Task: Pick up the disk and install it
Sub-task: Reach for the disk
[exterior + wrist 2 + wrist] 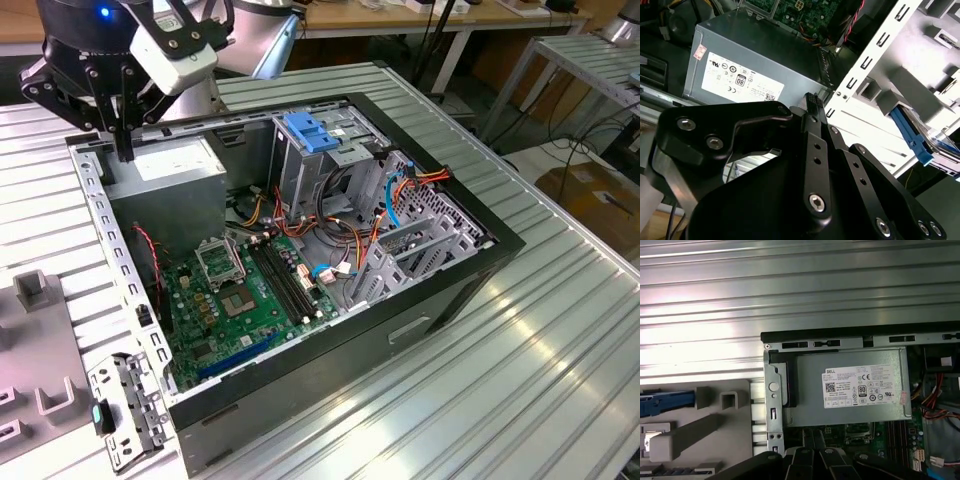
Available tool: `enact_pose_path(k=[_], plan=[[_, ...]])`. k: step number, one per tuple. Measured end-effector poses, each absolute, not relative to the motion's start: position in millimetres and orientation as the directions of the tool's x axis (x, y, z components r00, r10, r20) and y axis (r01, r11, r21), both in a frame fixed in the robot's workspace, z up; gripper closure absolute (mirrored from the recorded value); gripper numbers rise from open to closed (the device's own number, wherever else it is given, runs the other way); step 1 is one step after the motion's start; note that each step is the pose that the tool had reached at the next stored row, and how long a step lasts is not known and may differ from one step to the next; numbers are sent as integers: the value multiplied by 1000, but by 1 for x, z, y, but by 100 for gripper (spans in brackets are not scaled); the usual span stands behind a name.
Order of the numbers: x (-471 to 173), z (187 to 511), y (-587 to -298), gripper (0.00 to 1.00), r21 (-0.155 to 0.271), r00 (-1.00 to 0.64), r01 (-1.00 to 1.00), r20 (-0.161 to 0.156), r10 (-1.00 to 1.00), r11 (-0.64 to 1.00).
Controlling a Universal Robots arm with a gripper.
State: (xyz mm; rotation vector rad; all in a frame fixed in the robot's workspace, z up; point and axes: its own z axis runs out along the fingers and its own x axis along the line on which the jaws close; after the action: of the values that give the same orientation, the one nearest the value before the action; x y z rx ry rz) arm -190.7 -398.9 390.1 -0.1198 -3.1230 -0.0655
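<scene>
Claw (122, 150) fingers stood pressed together with nothing between them, hanging over the far corner of the open computer case (470, 265) at the exterior view's left. In the second wrist view the claw (812, 100) pointed down at the edge of the power supply, and in the first wrist view its dark links (810, 455) lay over the near edge of that box.

The disk (925, 142) lay outside the case, well apart from the claw, resting in a grey moulded fixture (905, 90) just beyond the case's perforated metal wall. Its bright blue carrier rail showed along one side, with a silvery body beside it. In the first wrist view the disk (667, 402) appeared as a blue strip on the same fixture (715, 425), beside upright grey blocks. In the exterior view the fixture (35, 290) sat at the left edge, on the table.

Inside the case, the power supply (170, 165), a grey metal box with a white label, filled the far-left corner; both wrist views showed that label (740, 80) (860, 387). A green motherboard (240, 290) lay nearer, and a metal drive cage (340, 165) with a blue latch (310, 135) on top stood to its right, amid orange and red cables (420, 178). The case rested on a ribbed aluminium table (540, 340).
</scene>
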Motion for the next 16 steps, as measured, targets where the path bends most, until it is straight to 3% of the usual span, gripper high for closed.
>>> enact_pose_path(k=[16], plan=[[-229,389,-393,89,41,-997,77,20,76,996]])
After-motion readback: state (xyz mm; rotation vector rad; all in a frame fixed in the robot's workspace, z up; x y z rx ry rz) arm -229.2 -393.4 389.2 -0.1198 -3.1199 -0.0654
